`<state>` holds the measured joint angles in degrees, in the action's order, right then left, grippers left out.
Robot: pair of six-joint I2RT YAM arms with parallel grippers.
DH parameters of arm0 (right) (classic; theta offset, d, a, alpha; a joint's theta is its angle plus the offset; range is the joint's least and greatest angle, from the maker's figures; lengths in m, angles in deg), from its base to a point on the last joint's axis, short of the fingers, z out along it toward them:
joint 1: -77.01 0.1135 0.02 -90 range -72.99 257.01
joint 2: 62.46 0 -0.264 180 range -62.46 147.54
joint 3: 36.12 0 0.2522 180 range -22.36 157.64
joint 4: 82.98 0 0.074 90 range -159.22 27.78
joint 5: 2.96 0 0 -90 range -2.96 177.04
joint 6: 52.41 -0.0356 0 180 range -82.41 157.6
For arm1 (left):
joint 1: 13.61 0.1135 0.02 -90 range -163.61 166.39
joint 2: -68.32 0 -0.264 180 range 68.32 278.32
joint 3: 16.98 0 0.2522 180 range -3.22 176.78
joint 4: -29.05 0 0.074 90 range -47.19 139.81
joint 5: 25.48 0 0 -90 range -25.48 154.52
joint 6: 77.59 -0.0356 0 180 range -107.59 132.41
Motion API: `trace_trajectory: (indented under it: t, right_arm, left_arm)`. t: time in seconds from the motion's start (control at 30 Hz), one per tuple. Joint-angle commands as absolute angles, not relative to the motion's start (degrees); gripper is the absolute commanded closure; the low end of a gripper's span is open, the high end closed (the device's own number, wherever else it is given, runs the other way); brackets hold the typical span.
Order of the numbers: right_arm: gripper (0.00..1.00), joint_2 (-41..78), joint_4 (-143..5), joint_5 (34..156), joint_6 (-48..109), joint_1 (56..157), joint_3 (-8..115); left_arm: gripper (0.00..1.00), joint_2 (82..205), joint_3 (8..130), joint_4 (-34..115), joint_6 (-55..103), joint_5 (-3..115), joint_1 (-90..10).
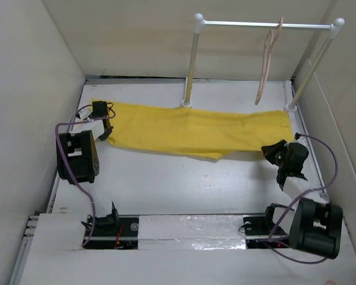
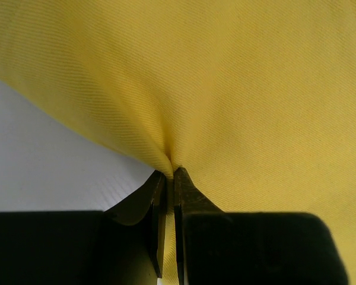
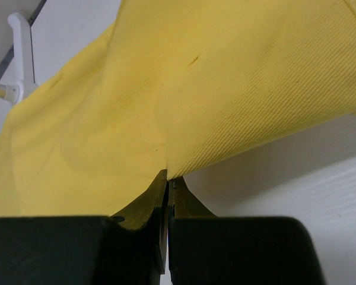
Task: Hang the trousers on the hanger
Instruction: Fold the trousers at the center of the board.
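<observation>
The yellow trousers (image 1: 190, 132) lie stretched across the table from left to right, folded lengthwise. My left gripper (image 1: 107, 129) is shut on the trousers' left end; the left wrist view shows the cloth (image 2: 225, 89) pinched between the fingertips. My right gripper (image 1: 267, 151) is shut on the trousers' right end near the front edge; the right wrist view shows the cloth (image 3: 166, 89) pinched at its hem. The beige hanger (image 1: 266, 65) hangs by its hook from the white rail (image 1: 267, 25) at the back right, above the trousers.
The rail's two white posts (image 1: 191, 65) (image 1: 311, 68) stand at the back of the table, just behind the trousers. One post foot shows in the right wrist view (image 3: 21, 53). White walls close in the left, right and back. Purple cables loop beside both arms.
</observation>
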<state>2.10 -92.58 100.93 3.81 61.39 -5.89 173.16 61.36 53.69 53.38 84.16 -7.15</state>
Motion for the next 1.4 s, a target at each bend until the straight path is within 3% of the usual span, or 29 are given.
trace_trajectory:
  t: [0.0,0.13,0.27,0.4,0.43,0.47,0.5,0.53,0.6,0.63,0.7,0.8,0.9,1.03,1.17,1.37]
  right_arm:
    - [1.00,-8.88,-85.79,99.08,8.40,58.30,-7.85]
    - [1.00,-22.17,-72.42,99.25,10.87,58.29,-8.82]
    - [1.00,-43.49,-57.65,98.82,12.55,58.29,-8.47]
    - [0.94,-53.91,-48.24,100.93,10.18,58.29,-8.65]
    - [0.76,-54.37,-48.65,99.62,9.74,57.77,-8.82]
    - [0.66,-54.11,-49.00,99.09,9.65,57.76,-8.82]
    - [0.49,-51.67,-49.44,98.82,10.25,57.76,-7.61]
    - [0.40,-49.82,-49.71,98.29,10.70,57.76,-6.98]
    - [0.25,-45.78,-51.54,97.33,11.75,57.76,-6.02]
    - [0.15,-41.58,-52.17,95.84,11.75,57.76,-5.40]
    - [0.12,-37.95,-54.35,95.65,11.58,57.15,-5.22]
    - [0.12,-33.64,-56.56,95.39,10.09,55.83,-5.92]
    - [0.12,-34.15,-55.62,92.76,8.77,54.95,-6.89]
    - [0.15,-38.98,-53.32,87.75,6.84,53.81,-7.51]
    - [0.16,-40.58,-51.47,78.79,5.25,53.81,-6.28]
    - [0.16,-31.97,-51.91,76.75,2.71,49.51,-4.78]
  left_arm:
    - [1.00,170.55,57.53,60.56,53.10,93.16,-5.27]
    - [1.00,165.01,52.35,62.93,55.38,94.23,-4.74]
    - [1.00,157.81,47.77,66.27,59.07,96.42,-4.74]
    - [1.00,149.38,45.56,69.35,62.50,99.41,-4.21]
    - [1.00,148.14,45.30,69.09,62.51,99.06,-4.21]
    - [0.97,146.99,44.86,67.35,61.81,98.54,-4.21]
    - [0.88,145.24,44.86,66.46,60.15,97.23,-4.21]
    - [0.69,144.53,45.12,65.93,59.79,96.78,-4.73]
    - [0.49,142.86,45.91,63.30,58.47,94.68,-6.13]
    - [0.41,142.50,46.26,62.51,57.42,93.88,-6.92]
    - [0.41,141.45,47.49,60.14,56.54,90.91,-9.64]
    - [0.46,139.96,49.42,56.53,54.95,89.49,-15.35]
    - [0.60,139.42,51.45,52.93,54.25,88.96,-25.36]
    - [0.99,140.04,53.38,48.80,54.16,89.57,-38.81]
    - [1.00,139.60,50.94,41.43,53.90,92.28,-53.47]
    - [1.00,134.68,43.47,30.97,50.65,97.40,-61.69]
